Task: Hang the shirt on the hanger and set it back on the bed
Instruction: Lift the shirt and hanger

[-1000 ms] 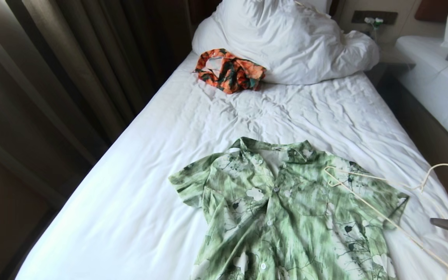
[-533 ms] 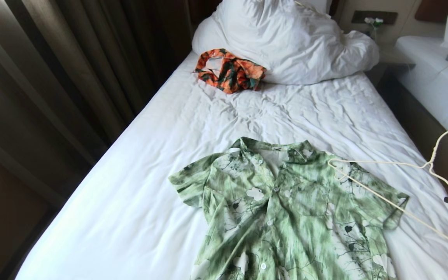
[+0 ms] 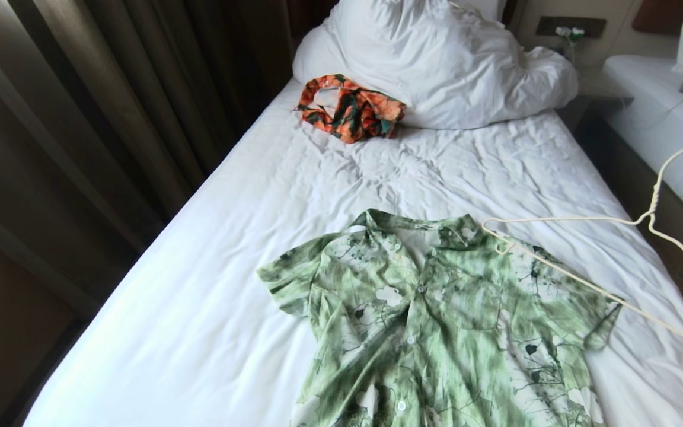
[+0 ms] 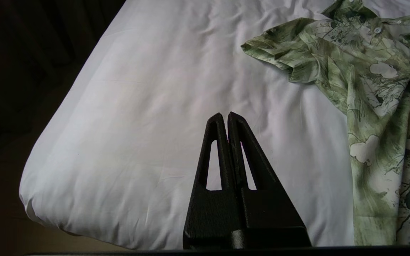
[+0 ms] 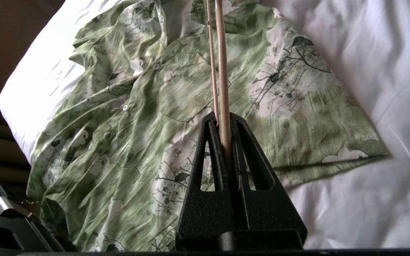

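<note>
A: Where is the shirt (image 3: 436,320)?

B: Flat on the bed (image 3: 211,279), front up, collar toward the bunched duvet (image 3: 436,59), buttons done up at the chest. One sleeve reaches toward the curtain (image 3: 80,118) side, the other toward the bed's opposite edge.

A: And the hanger (image 3: 590,255)?

B: Lifted and tilted over that far-side shoulder of the shirt. One corner of the wire frame hangs just beside the collar; the twisted neck and hook rise past the bed's edge, away from the shirt.

A: What has hold of it?

B: The right gripper (image 5: 224,119). Its jaws are pinched tight on the wire, which runs out from between the fingertips across the shirt's chest. In the head view only a dark sliver of that arm shows, beyond the shirt's far-side sleeve.

A: The other one?

B: The left gripper (image 4: 225,115) hangs over bare sheet beside the shirt's curtain-side sleeve, fingers pressed together, holding nothing.

A: Anything else near the shirt?

B: An orange patterned garment (image 3: 350,107) lies crumpled well beyond the collar, against the duvet. A second bed (image 3: 661,118) stands past the hanger's hook.
</note>
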`<state>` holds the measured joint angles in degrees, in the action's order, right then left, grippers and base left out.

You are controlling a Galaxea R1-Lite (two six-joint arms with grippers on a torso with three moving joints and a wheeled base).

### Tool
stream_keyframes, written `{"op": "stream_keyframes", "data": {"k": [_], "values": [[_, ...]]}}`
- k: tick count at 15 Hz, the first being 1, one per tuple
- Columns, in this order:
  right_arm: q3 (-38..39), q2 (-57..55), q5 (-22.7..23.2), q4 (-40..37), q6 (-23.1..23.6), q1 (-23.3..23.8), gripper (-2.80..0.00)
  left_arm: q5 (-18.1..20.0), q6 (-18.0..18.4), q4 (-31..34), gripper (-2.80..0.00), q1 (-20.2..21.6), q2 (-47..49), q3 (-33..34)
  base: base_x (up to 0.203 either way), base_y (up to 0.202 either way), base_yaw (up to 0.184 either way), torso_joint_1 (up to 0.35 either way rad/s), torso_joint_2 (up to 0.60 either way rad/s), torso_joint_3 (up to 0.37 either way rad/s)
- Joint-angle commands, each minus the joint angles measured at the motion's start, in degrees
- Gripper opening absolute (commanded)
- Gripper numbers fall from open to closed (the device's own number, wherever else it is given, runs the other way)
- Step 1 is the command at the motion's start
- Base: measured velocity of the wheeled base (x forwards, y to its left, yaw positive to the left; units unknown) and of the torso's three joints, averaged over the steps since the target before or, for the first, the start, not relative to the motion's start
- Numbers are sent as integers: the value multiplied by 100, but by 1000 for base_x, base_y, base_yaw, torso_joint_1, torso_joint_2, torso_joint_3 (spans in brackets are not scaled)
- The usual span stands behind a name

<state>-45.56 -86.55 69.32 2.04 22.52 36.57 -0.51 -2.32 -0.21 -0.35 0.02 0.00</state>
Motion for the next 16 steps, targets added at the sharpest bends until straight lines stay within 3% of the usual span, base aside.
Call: {"op": "stream_keyframes", "data": {"k": [1, 6, 11, 16], "values": [[109, 118, 226, 329, 16, -176, -280, -2, -6, 2, -280, 0, -2, 0, 0, 0, 0, 0, 0, 0], [-171, -405, 1748, 823, -24, -290, -280, -2, -6, 3, -280, 0, -2, 0, 0, 0, 0, 0, 0, 0], [-399, -1310, 1834, 1685, -47, -849, -280, -2, -6, 3, -280, 0, -2, 0, 0, 0, 0, 0, 0, 0], [38, -908, 1835, 1767, -37, -1255, -280, -2, -6, 3, -280, 0, -2, 0, 0, 0, 0, 0, 0, 0]]}}
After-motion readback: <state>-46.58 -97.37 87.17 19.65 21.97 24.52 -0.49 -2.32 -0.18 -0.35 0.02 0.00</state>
